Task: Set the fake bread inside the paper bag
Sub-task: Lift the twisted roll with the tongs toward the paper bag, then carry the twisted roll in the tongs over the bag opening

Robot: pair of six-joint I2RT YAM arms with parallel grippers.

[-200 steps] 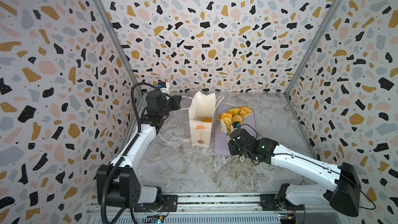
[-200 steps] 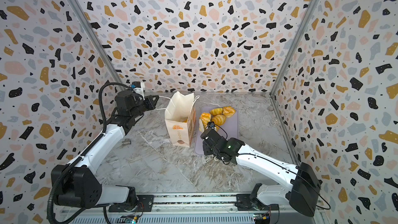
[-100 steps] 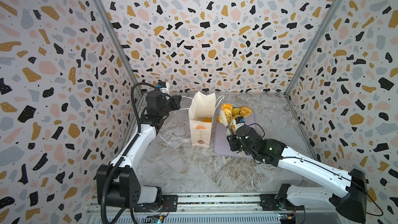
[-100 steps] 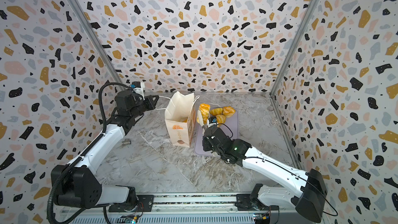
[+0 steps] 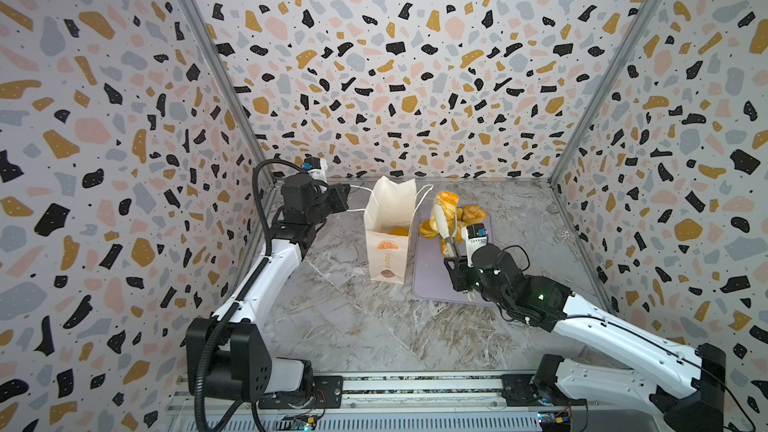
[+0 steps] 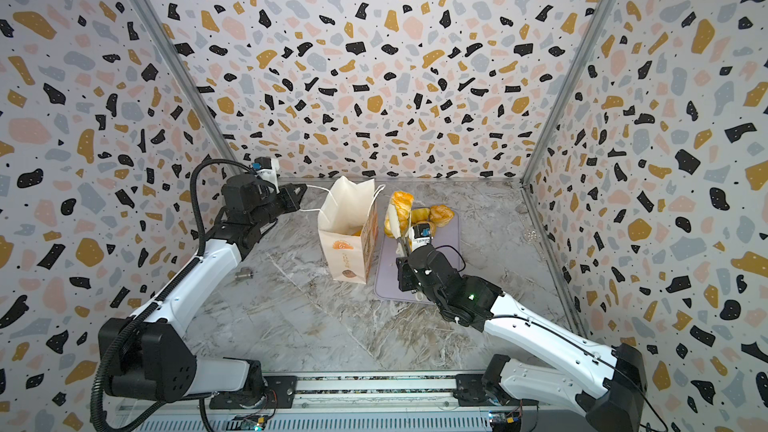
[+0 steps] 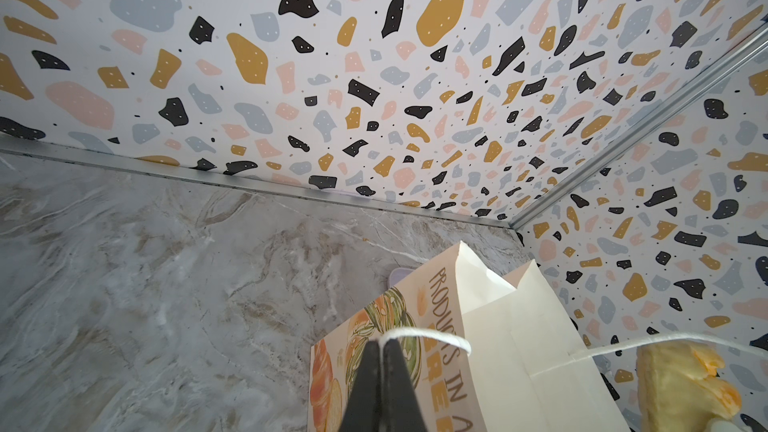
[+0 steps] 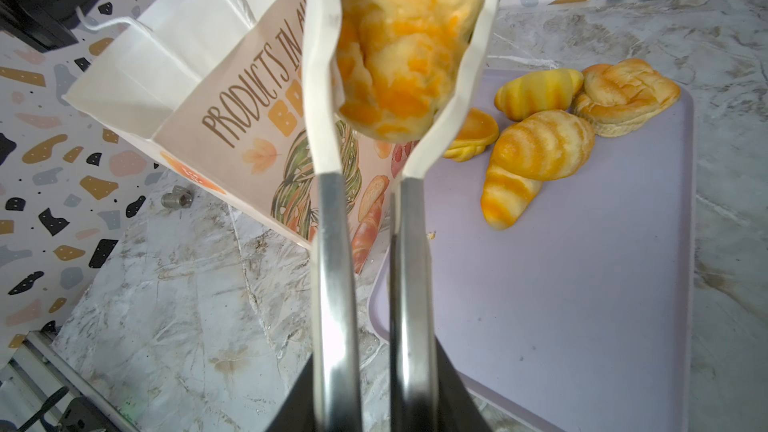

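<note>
The cream paper bag (image 5: 388, 243) (image 6: 347, 251) stands open on the marble floor. My left gripper (image 5: 343, 197) (image 7: 381, 344) is shut on its white string handle (image 7: 428, 332), pulled taut to the left. My right gripper (image 5: 455, 261) (image 8: 374, 388) is shut on metal tongs (image 8: 332, 263) with white tips. The tongs pinch a plaited golden bread (image 5: 445, 203) (image 8: 407, 56), held up beside the bag's right rim. Several more breads (image 5: 473, 214) (image 8: 540, 143) lie on the tray. Something orange (image 5: 397, 230) shows inside the bag.
The flat lilac tray (image 5: 432, 284) (image 8: 582, 284) lies right of the bag, touching its base. A small metal piece (image 6: 244, 274) (image 8: 176, 197) rests on the floor left of the bag. Patterned walls close in on three sides.
My right arm has lifted the tongs and the plaited bread off the tray, almost straight up. The left arm and the bag have stayed put.
</note>
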